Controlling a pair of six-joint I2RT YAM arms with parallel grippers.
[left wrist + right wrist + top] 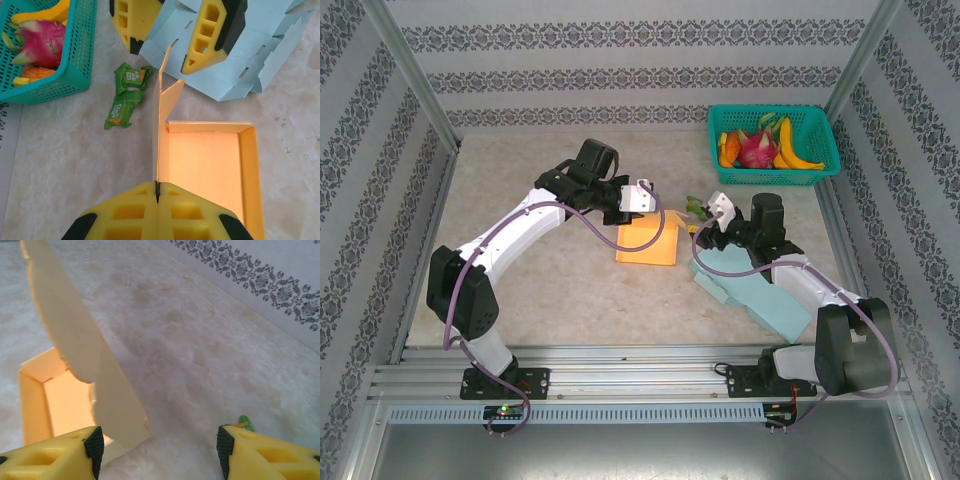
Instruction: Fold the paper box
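- The orange box (648,242) sits open-side up near the middle of the counter (560,290), between the two pincers.
- One long flap (161,125) of the box stands upright along its side; the other walls are low and folded in place.
- The left pincer (156,187) is clamped tight on the near end of that flap, with the thin card pinched between its yellow fingers (125,210).
- From above, the left pincer (642,200) is at the far edge of the box.
- The right pincer (158,440) is spread wide and holds nothing.
- In the right wrist view the flap (75,340) rises in the gap, closer to one finger (55,455); I cannot tell whether it touches.
- In the left wrist view the right pincer (161,60) straddles the far tip of the flap.
- A flat blue sheet (760,295) with cut slots lies on the counter under the right arm, just beside the box.
- A crumpled green wrapper (125,97) lies on the counter near the flap's far end.
- A teal basket (820,165) in the far right corner holds a dragon fruit (757,150) and bananas (790,145).
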